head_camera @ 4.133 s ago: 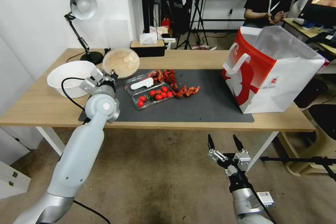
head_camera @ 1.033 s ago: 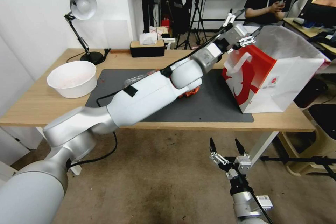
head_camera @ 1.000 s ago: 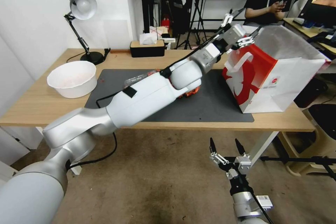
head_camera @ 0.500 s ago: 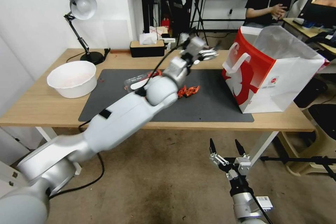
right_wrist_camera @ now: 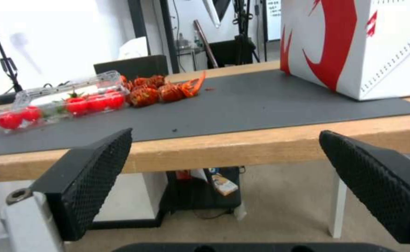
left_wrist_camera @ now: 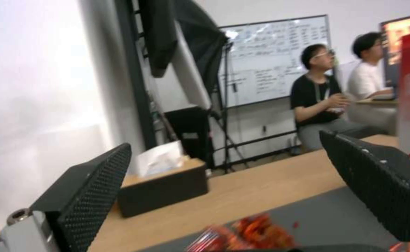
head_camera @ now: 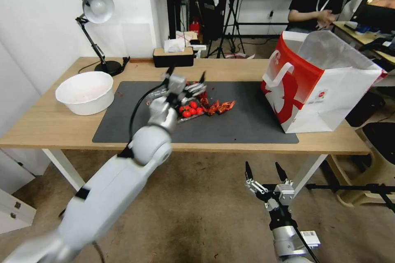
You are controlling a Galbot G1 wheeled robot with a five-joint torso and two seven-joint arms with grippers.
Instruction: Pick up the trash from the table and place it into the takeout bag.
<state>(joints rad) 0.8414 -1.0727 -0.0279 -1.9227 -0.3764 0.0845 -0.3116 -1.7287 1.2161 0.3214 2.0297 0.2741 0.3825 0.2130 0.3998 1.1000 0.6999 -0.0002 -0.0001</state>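
The takeout bag (head_camera: 312,86), red and white, stands open on the right end of the table (head_camera: 49,123); its printed side also shows in the right wrist view (right_wrist_camera: 354,45). The trash I can see is a heap of red crayfish shells (head_camera: 218,107) (right_wrist_camera: 161,91) on the dark mat (head_camera: 247,119). My left gripper (head_camera: 187,77) (left_wrist_camera: 224,143) hovers open and empty above the mat's middle, over a clear box of cherry tomatoes (head_camera: 187,113) (right_wrist_camera: 60,101). My right gripper (head_camera: 261,166) (right_wrist_camera: 226,134) is open just in front of the table's front edge, at about table-top height.
A white bowl (head_camera: 85,91) sits at the table's left, with a desk lamp (head_camera: 96,8) behind it. A dark tissue box (head_camera: 173,55) (left_wrist_camera: 163,189) stands at the back edge. Between the shells and the bag the mat is bare.
The beige bowl my left gripper held four seconds ago is gone from it. The gripper has swung back from the bag's mouth to above the tomato box. The right arm stayed put.
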